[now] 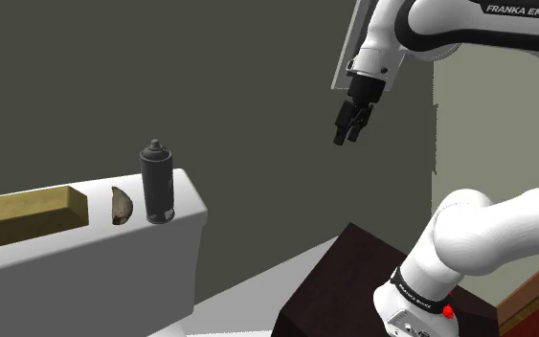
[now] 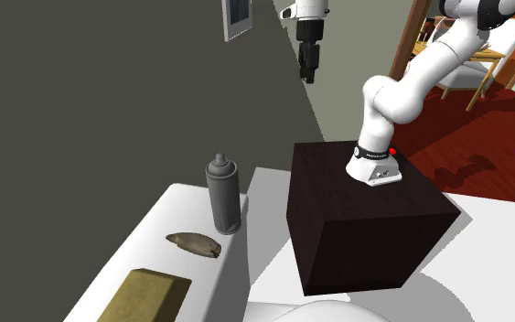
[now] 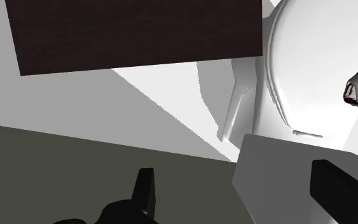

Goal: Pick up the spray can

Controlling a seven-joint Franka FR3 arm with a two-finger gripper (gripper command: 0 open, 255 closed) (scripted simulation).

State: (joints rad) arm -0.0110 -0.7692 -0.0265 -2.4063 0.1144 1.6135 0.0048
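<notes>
A dark grey spray can (image 1: pixel 157 182) (image 2: pixel 224 194) with a rounded cap stands upright on the white tank top (image 1: pixel 192 209) (image 2: pixel 168 212), near its end toward the stand. My gripper (image 1: pixel 349 132) (image 2: pixel 308 66) hangs high in the air, well above the can and off to the shoulder view's right, pointing down. In the wrist view the gripper (image 3: pixel 234 170) is open, its two black fingers (image 3: pixel 145 188) wide apart with nothing between them, over a white tank corner (image 3: pixel 285 184).
A brown shell-like object (image 1: pixel 121 206) (image 2: pixel 194 244) lies next to the can, and an olive block (image 1: pixel 28 213) (image 2: pixel 145 297) beyond it. The dark stand box (image 1: pixel 344 287) (image 2: pixel 365 220) sits close to the tank. A grey wall (image 1: pixel 210 86) rises behind.
</notes>
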